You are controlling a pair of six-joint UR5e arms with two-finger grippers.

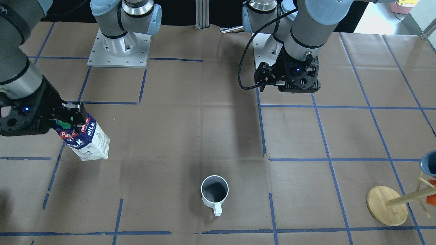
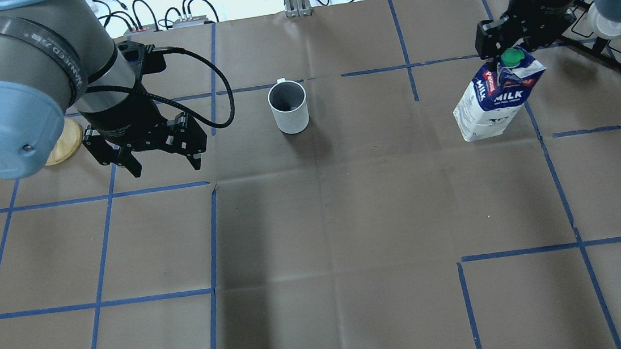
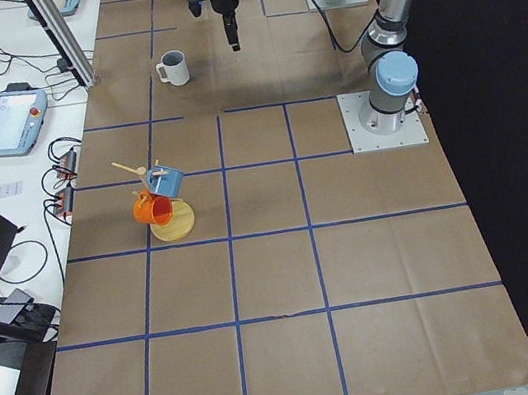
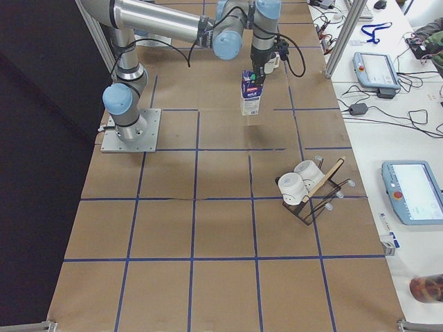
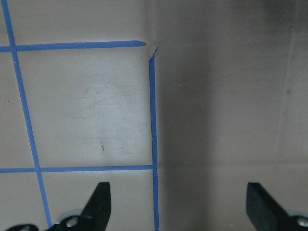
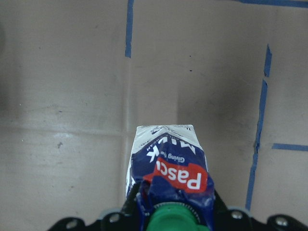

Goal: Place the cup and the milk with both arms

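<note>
Overhead exterior, left to right: left gripper (image 2: pixel 166 169) hangs over bare brown paper (image 2: pixel 349 222), jaws spread wide, nothing in them. The left wrist view agrees, with both fingers (image 5: pixel 98 204) far apart and only paper and blue tape between. The cup (image 2: pixel 288 107) stands upright on the paper to this gripper's right and a bit farther out from the robot, well apart from it. Its mouth is up, its long axis vertical, and its handle points away from the robot. It doesn't show in the left wrist view. Further right, past a wide gap, is the milk (image 2: pixel 493 104), upright and hanging directly under the right gripper (image 2: pixel 504 60), which is clamped on the gable top beside the green cap. The carton's base is clear of the paper. The cup sits between the two grippers, nearer the left one. Judgement: the cup is the free left arm's job, needing a sideways move rightward and outward, then a descent.
</note>
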